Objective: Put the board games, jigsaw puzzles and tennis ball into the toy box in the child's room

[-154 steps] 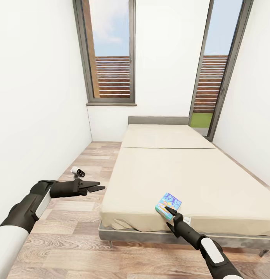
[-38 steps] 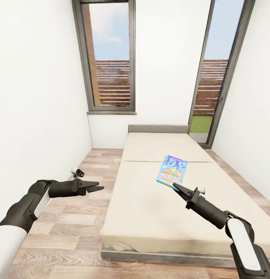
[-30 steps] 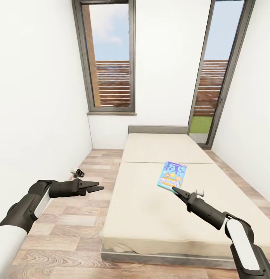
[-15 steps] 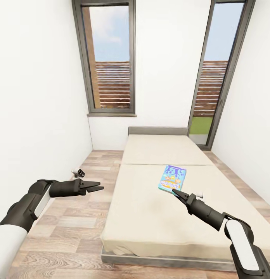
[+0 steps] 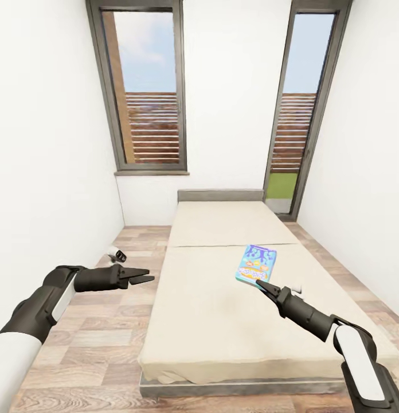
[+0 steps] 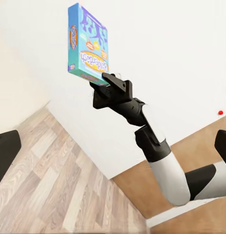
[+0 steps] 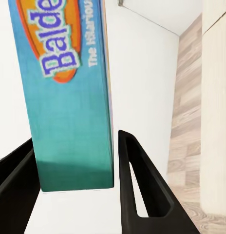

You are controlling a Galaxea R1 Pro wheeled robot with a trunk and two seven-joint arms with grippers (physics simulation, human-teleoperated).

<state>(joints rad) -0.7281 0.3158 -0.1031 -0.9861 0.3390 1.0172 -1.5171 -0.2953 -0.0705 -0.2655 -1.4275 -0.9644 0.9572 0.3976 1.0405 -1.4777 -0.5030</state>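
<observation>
A small blue board game point(image 5: 256, 264) hangs tilted above the middle of the beige bed point(image 5: 205, 310), with my right gripper point(image 5: 259, 282) shut on its lower edge. The left wrist view takes in the same box point(image 6: 88, 46) standing upright over the right gripper point(image 6: 101, 84). In the right wrist view the blue box point(image 7: 69, 97) sits between the two black fingers point(image 7: 137, 185). My left gripper point(image 5: 145, 276) is open and empty, held over the wood floor left of the bed.
The bed's grey headboard point(image 5: 220, 195) stands against the far white wall between two tall dark-framed windows point(image 5: 145, 92). Wood-plank floor point(image 5: 102, 332) runs along the bed's left side, with a white wall close on the left. A red wall button point(image 6: 220, 112) is visible.
Since five seconds ago my right gripper has lifted the blue board game off the bed's near edge. In the last half second the camera has shifted, moving the room leftwards in the picture. The left arm holds its pose.
</observation>
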